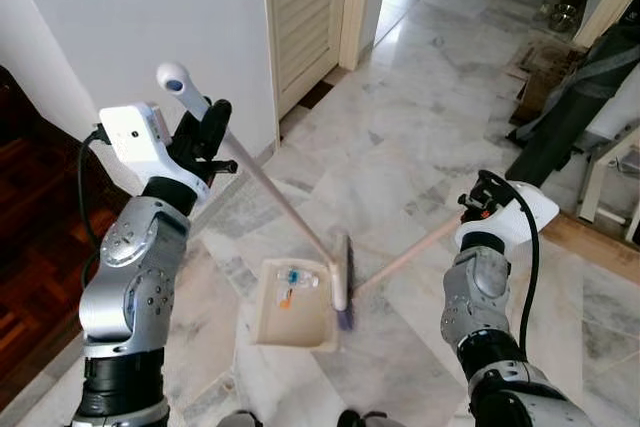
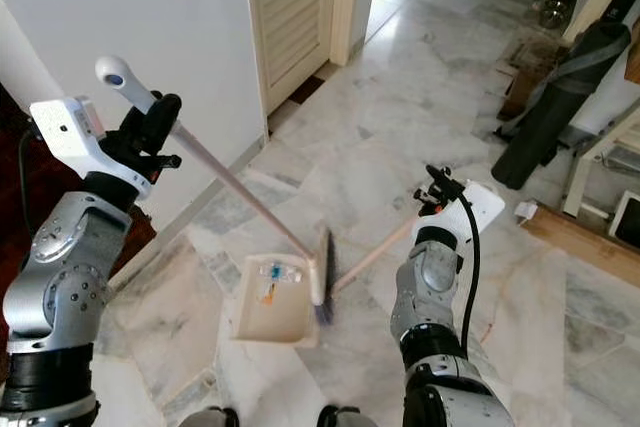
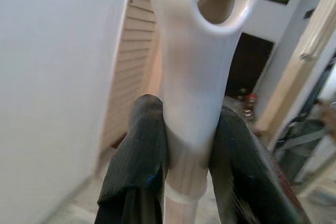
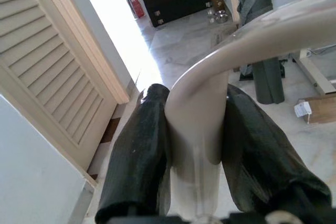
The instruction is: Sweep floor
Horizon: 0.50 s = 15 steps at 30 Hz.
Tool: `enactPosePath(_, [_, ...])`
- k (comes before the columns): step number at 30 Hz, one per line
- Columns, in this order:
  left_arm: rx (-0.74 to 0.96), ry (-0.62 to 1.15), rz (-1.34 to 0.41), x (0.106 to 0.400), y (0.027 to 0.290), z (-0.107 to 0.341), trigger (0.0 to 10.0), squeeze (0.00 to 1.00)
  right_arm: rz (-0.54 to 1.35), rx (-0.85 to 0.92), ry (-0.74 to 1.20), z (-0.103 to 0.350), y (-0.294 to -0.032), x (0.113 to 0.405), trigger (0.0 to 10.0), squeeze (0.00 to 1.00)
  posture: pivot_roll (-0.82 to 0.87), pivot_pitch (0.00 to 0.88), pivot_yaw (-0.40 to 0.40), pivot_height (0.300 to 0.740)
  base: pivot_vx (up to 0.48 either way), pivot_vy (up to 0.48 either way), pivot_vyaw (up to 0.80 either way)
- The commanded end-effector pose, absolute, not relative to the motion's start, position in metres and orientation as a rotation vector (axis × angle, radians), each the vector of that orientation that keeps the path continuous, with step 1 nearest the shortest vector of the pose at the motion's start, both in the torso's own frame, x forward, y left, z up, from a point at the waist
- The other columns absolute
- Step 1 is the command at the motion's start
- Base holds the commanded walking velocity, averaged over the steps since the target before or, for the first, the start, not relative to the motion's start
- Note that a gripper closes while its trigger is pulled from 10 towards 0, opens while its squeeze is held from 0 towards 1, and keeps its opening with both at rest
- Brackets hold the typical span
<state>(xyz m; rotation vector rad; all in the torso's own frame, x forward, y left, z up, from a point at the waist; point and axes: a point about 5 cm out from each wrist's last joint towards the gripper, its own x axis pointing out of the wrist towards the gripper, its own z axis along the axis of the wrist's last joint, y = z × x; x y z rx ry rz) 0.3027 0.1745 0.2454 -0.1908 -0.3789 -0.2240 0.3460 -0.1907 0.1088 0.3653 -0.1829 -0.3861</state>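
A broom with a long pale handle slants down from the upper left to its head, which rests on the marble floor against the dustpan. My left gripper is shut on the handle just below its white looped end. The cream dustpan lies flat on the floor with small blue and orange scraps inside. Its long handle rises to the right into my right gripper, which is shut on it; the black fingers clamp the curved handle.
A white wall and a louvred door stand close on the left, with dark wooden flooring beyond. At the right are a dark rolled bag, a wooden plank and a white frame. Open marble floor stretches ahead.
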Motion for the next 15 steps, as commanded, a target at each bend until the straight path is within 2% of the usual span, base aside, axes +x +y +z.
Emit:
enactPosePath(1, [-0.067,-0.513,-0.195,0.298,0.177,0.275,10.0,0.00,-0.388,0.395,-0.210,0.117,-0.191,0.350,10.0,0.00,0.21,0.053,-0.030,0.740,0.000,0.000,0.00])
enactPosePath(3, [-0.037,-0.540,-0.182,0.298,0.178,0.282,10.0,0.00,-0.386,0.396,-0.210,0.117,-0.192,0.350,10.0,0.00,0.20,0.048,-0.029,0.740,0.000,0.000,0.00])
enactPosePath(7, [0.173,-0.584,-0.157,0.296,0.178,0.296,10.0,0.00,-0.383,0.397,-0.209,0.116,-0.193,0.350,10.0,0.00,0.21,0.037,-0.029,0.740,0.000,0.000,0.00])
enactPosePath(15, [0.217,-0.536,-0.201,0.297,0.169,0.284,10.0,0.00,-0.385,0.390,-0.202,0.112,-0.196,0.348,10.0,0.00,0.20,0.024,-0.024,0.740,0.000,0.000,0.00])
